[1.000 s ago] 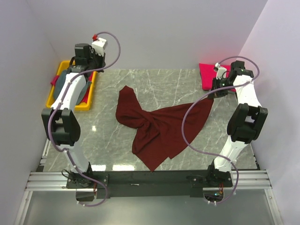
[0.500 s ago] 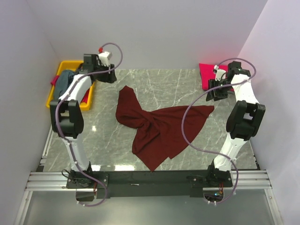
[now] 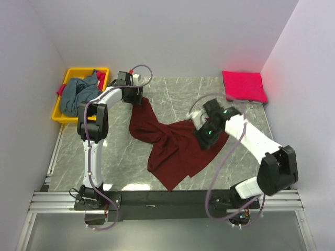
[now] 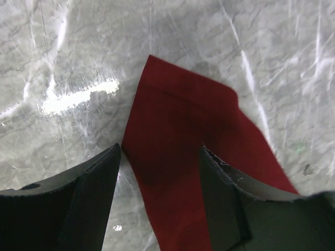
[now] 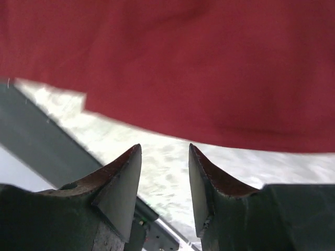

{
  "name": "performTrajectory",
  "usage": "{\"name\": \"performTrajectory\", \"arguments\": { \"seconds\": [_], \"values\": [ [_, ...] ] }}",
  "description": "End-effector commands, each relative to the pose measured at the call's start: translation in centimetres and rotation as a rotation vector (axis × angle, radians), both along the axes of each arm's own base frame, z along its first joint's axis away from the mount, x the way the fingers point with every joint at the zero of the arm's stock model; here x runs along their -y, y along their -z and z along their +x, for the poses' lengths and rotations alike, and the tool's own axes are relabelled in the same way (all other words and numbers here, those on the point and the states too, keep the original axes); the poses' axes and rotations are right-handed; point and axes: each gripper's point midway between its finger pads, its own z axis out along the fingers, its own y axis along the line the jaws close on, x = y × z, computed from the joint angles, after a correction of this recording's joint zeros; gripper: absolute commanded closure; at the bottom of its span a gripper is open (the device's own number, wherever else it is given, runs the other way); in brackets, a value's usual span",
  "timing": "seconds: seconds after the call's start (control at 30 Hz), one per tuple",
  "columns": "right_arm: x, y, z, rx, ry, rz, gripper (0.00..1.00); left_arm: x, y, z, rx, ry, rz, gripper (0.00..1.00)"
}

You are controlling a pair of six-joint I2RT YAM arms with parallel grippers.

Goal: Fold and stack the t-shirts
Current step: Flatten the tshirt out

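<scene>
Both arms have swung in from the far corners of the counter (image 3: 178, 94) to the crumpled maroon t-shirt (image 3: 172, 146) at its middle. The left hand (image 4: 159, 172), wide open and empty, straddles the far tip. The right hand (image 5: 165, 172), partly open and empty, hovers at the right edge. Probable aim: regrasping to spread it. The folded pink t-shirt (image 3: 243, 86) lies far right.

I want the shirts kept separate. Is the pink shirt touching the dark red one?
Apart. The top view shows bare table between the folded pink shirt in the far right corner and the dark red shirt mid-table.
</scene>
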Motion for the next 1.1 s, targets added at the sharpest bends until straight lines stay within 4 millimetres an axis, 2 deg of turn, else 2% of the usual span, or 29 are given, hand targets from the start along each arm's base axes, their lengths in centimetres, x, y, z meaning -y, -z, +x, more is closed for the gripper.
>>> {"name": "performTrajectory", "arguments": {
  "seconds": [0.0,0.07,0.1,0.2,0.27,0.4,0.63,0.87,1.07],
  "values": [
    [-2.0,1.3,-3.1,0.054,-0.156,-0.068,0.51,-0.1,-1.8,1.3,0.040,-0.042,-0.014,0.33],
    [-3.0,2.3,-4.8,0.042,-0.212,-0.083,0.57,0.0,-1.6,1.0,0.031,-0.040,-0.017,0.33],
    [-4.5,2.6,-6.4,0.037,-0.280,-0.081,0.59,0.0,-1.8,1.0,0.034,-0.039,-0.018,0.33],
    [-6.0,3.8,-8.4,0.009,-0.361,-0.119,0.66,0.1,-1.5,0.5,0.021,-0.034,-0.016,0.33],
    [-7.2,4.2,-9.7,-0.020,-0.417,-0.130,0.66,0.1,-1.4,0.2,0.017,-0.031,-0.012,0.33],
    [-7.9,5.4,-11.5,-0.069,-0.459,-0.182,0.64,-0.1,-1.7,-0.1,0.023,-0.027,-0.002,0.33],
    [-8.0,7.9,-12.2,-0.077,-0.463,-0.281,0.63,-0.1,-1.9,-0.2,0.031,-0.026,-0.007,0.32],
    [-7.2,9.9,-11.7,-0.073,-0.448,-0.356,0.64,0.0,-1.9,-0.2,0.036,-0.023,-0.011,0.32],
    [-6.9,10.6,-11.0,-0.050,-0.429,-0.402,0.67,0.2,-1.7,-0.2,0.035,-0.016,-0.019,0.32]
  ]
}}
